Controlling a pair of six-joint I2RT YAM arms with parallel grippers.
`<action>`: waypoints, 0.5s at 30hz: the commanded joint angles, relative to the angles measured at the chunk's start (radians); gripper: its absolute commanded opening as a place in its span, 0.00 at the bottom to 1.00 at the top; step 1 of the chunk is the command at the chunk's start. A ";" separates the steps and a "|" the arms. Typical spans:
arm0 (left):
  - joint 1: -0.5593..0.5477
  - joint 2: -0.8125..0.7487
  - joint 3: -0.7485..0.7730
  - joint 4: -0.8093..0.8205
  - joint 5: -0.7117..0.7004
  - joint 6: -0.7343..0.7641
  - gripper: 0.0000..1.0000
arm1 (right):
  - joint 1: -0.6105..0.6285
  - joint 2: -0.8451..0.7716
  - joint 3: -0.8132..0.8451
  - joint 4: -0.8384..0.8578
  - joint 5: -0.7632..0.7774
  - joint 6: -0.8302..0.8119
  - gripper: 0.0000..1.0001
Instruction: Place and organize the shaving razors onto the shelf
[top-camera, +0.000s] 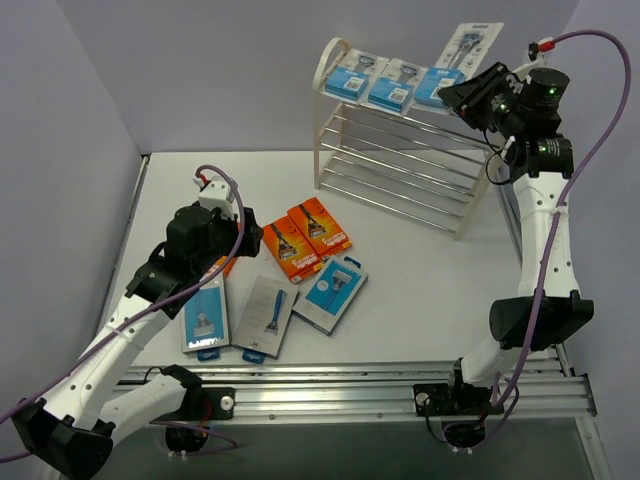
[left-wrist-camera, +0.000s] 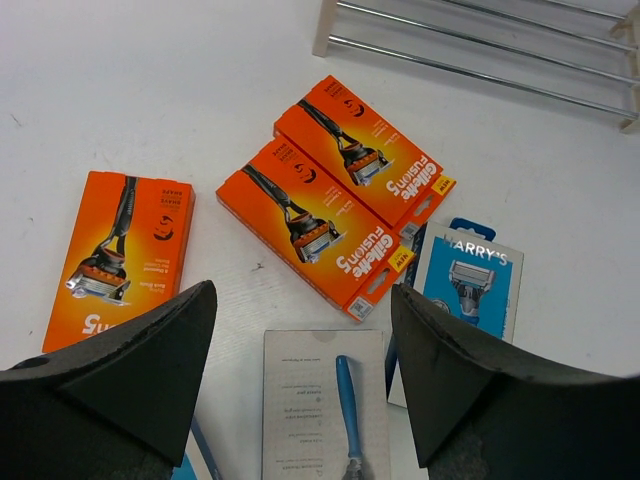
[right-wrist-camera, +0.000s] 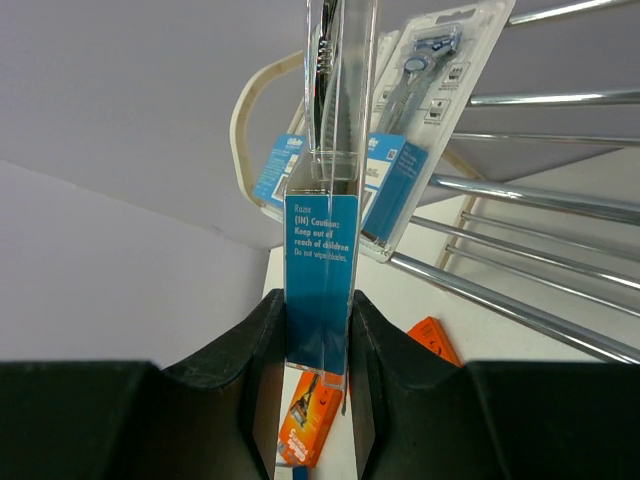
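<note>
The cream shelf stands at the back right, its chrome rods close in the right wrist view. Two blue razor packs lie on its top tier. My right gripper is shut on a clear blister razor pack, holding it upright over the tier's right end. My left gripper hangs open above a grey razor pack on the table, not touching it. Two orange boxes lie just beyond it.
A third orange box lies left of the open fingers, mostly hidden under the arm from above. A blue pack and a blue and white pack flank the grey one. The shelf's lower tiers hold nothing.
</note>
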 joint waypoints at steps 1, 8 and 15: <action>-0.030 -0.025 0.007 0.040 -0.029 0.017 0.79 | -0.001 0.008 0.002 0.020 -0.049 0.012 0.00; -0.051 -0.025 0.006 0.028 -0.060 0.022 0.79 | -0.021 0.031 -0.001 0.029 -0.078 0.036 0.00; -0.062 -0.019 0.006 0.020 -0.073 0.023 0.79 | -0.027 0.054 -0.005 0.030 -0.064 0.030 0.00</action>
